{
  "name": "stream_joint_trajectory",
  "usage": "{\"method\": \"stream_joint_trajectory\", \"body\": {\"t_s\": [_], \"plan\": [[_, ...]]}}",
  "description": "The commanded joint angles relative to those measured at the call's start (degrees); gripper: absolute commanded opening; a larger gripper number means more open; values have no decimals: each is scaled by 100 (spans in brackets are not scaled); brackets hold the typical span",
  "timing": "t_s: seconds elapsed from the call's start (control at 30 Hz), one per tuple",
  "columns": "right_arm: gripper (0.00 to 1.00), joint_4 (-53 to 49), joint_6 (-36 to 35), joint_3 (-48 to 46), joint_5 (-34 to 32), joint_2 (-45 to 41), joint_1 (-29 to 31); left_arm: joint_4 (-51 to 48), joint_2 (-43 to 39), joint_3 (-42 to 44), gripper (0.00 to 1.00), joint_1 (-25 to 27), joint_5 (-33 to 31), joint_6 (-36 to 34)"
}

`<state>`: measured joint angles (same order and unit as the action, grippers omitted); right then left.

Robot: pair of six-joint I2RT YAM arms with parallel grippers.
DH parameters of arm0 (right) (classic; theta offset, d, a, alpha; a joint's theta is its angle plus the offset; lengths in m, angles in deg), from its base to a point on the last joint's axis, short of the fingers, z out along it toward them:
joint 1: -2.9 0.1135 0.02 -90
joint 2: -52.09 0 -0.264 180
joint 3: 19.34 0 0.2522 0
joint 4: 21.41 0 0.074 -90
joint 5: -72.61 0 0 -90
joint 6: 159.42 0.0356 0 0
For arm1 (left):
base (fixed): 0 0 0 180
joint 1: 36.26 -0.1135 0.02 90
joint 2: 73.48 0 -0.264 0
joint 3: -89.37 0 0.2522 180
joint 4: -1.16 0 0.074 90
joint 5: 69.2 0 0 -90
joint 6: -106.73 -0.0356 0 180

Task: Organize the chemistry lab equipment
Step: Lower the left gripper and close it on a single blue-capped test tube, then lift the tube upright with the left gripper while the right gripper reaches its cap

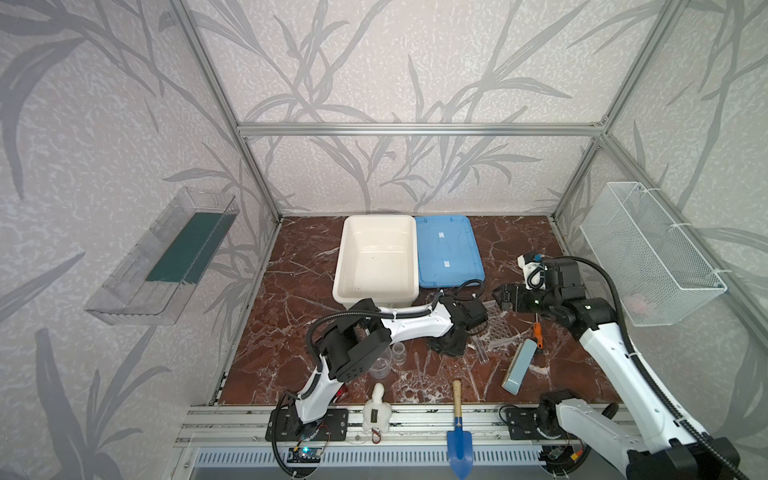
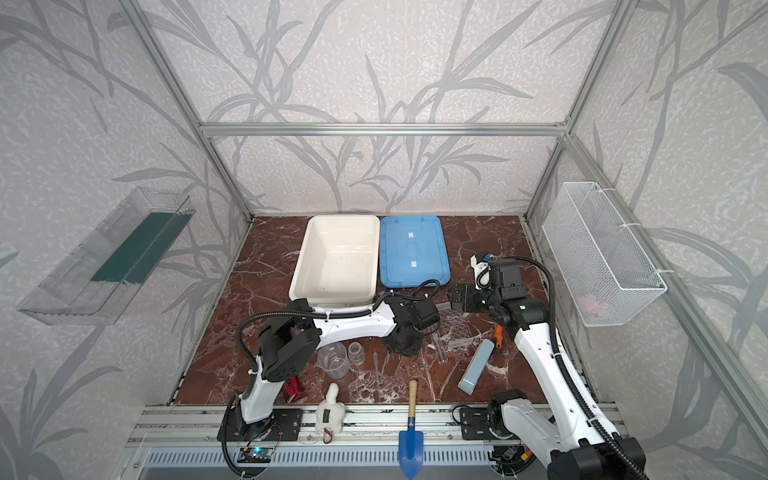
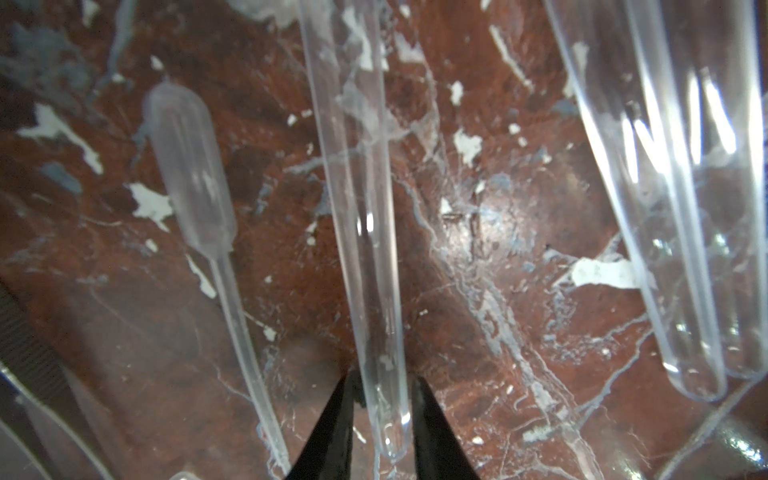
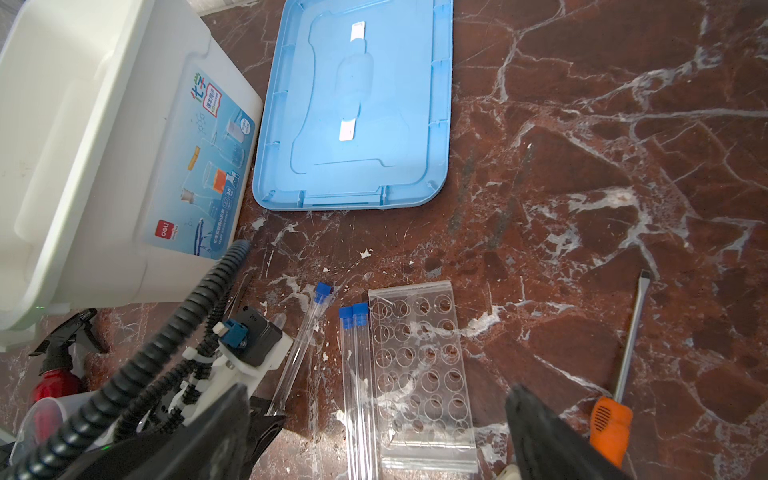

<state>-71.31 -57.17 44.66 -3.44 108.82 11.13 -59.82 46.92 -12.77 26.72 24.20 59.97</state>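
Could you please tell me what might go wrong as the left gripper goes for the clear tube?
1. The left gripper straddles the long clear blue-capped tube right at its rounded end, so it may slip out or droop when lifted.
2. The translucent plastic pipette lies close beside it and might get nudged.

On the red marbled bench (image 1: 299, 291) we see an empty white tub (image 1: 376, 249) at 12 o'clock, with a blue lid (image 1: 449, 251) lying flat just beside it at its 3 o'clock. At 4 o'clock an orange-handled screwdriver (image 1: 538, 334) lies next to a tilted pale blue block (image 1: 518, 365). At 6 o'clock a blue trowel (image 1: 458, 432) points its blade off the front edge. A white plush toy (image 1: 376, 409) sits on the rail at 7 o'clock, with a red canister (image 2: 293, 388) near it, partly hidden. A wire basket (image 1: 648, 253) hangs on the wall at 3 o'clock and a clear shelf (image 1: 162, 257) at 9 o'clock.
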Motion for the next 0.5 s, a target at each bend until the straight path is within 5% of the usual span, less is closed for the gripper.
{"method": "stream_joint_trajectory", "body": {"t_s": [0.0,0.37,0.47], "plan": [[95,92,26,-57,-2,-57,-14,-110,220,-145,27,-16,-99,-101],[95,116,56,-102,26,-171,-14,25,164,-59,19,-89,-214,-150],[94,230,169,-153,232,-121,-9,176,-72,88,13,-25,-667,-158]]}}
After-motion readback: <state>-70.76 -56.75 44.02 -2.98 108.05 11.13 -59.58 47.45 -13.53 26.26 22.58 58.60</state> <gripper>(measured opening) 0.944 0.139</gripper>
